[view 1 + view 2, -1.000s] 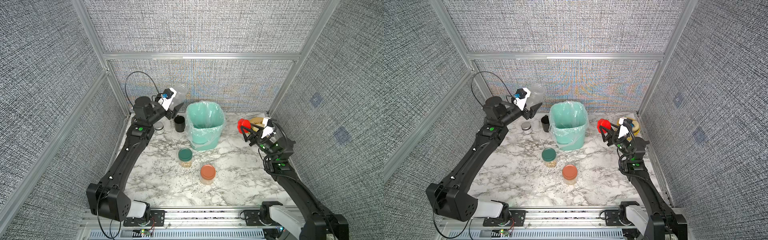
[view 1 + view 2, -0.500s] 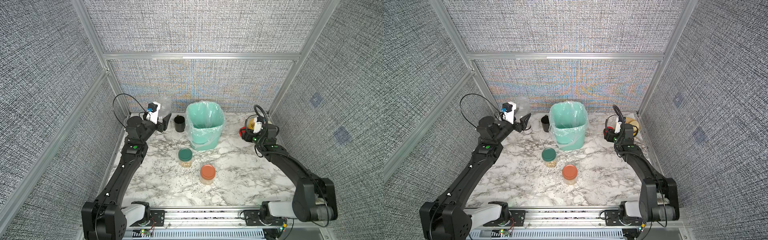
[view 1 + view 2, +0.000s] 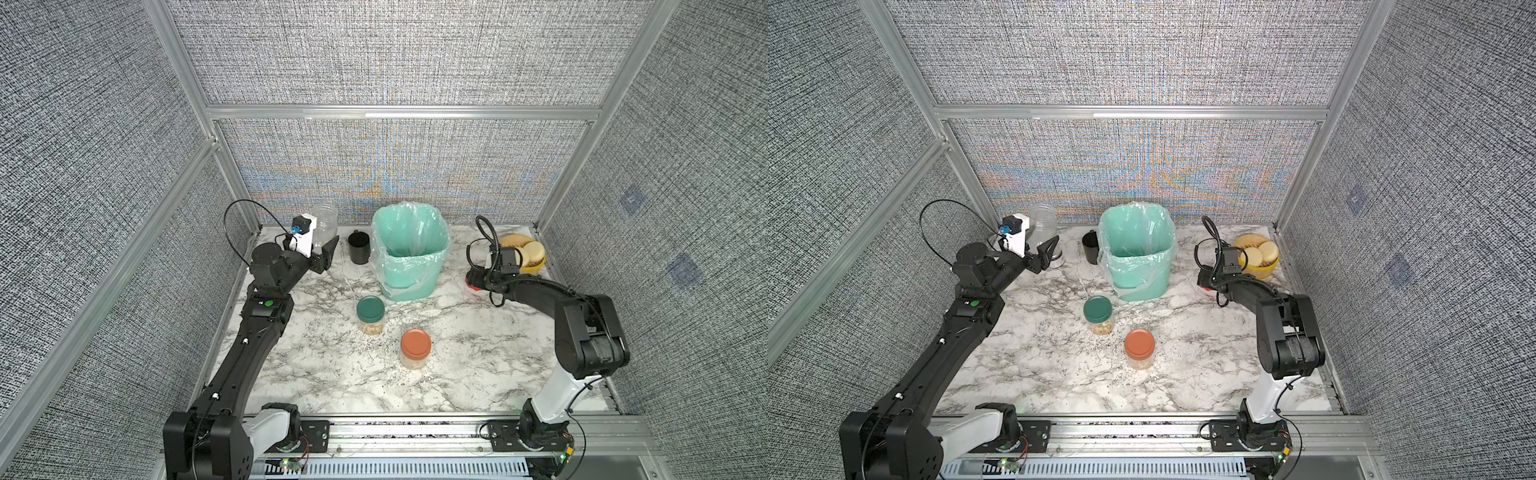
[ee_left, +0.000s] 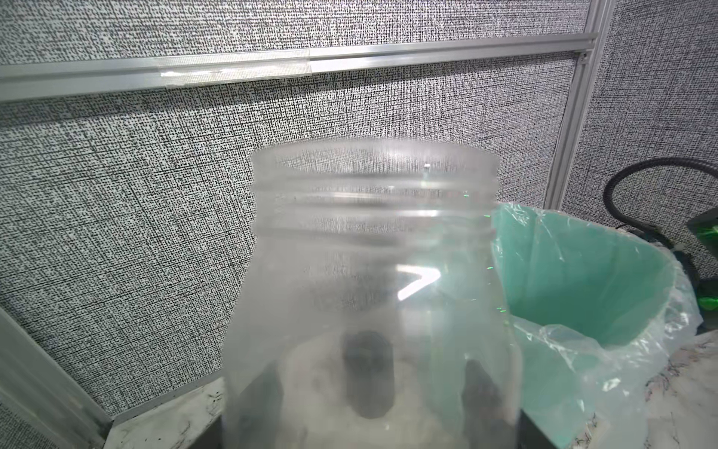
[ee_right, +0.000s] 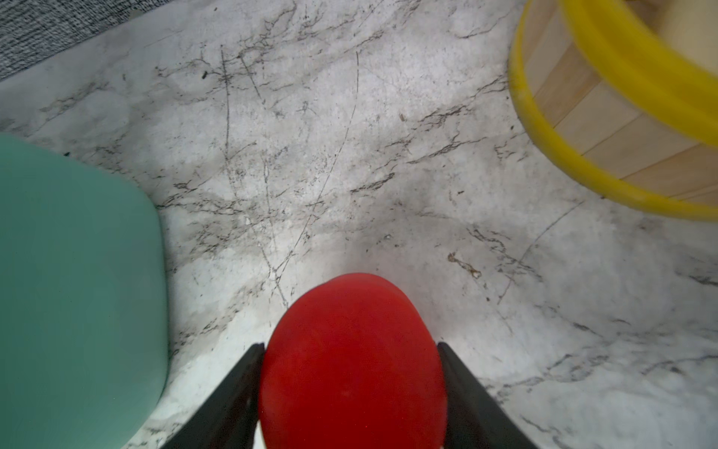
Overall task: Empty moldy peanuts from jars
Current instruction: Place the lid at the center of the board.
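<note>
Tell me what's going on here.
The left hand grips an open, empty-looking clear jar at the back, beside the lined green bin. The right hand holds the red lid low near the yellow bowl. The green-lidded jar and orange-lidded jar stand mid-table, closed, peanuts inside.

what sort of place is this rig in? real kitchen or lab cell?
Most likely a lab test cell, not a kitchen: aluminium-framed grey fabric wall panels, two arms mounted on a front rail, and staged props on a marble-look tabletop, like the lined green bin.
</note>
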You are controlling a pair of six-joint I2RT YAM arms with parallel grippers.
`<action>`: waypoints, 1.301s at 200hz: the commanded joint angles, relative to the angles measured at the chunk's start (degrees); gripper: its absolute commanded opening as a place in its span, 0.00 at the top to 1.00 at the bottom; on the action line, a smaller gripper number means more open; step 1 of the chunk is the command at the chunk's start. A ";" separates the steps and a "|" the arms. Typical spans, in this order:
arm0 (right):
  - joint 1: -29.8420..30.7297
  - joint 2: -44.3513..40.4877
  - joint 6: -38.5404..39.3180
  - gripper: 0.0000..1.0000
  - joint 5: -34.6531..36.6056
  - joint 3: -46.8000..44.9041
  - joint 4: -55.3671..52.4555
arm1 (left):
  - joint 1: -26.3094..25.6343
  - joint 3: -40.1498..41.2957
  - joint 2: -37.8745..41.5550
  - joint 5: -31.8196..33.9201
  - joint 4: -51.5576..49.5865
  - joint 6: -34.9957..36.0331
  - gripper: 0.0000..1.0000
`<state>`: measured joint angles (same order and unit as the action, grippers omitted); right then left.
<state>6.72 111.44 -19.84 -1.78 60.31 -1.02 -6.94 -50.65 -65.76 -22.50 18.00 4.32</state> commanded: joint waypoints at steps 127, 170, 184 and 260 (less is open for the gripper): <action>2.94 6.86 -2.67 0.58 6.86 11.18 -9.80 | 0.35 1.68 -0.83 -4.17 2.77 0.17 0.96; 3.47 6.27 -3.43 0.45 7.41 11.10 -10.59 | 0.33 1.96 -0.86 -4.53 2.31 0.64 0.96; 3.78 6.19 -3.41 0.34 7.41 11.14 -10.73 | 0.35 2.02 -0.79 -4.49 2.22 0.77 0.96; 4.31 5.78 -3.64 0.07 7.44 11.34 -10.80 | 0.41 2.20 -0.98 -4.58 2.04 0.98 0.96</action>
<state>10.85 117.82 -22.63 4.82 71.68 -12.45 -6.61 -48.60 -66.63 -26.09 18.39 4.75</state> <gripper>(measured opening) 0.936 0.706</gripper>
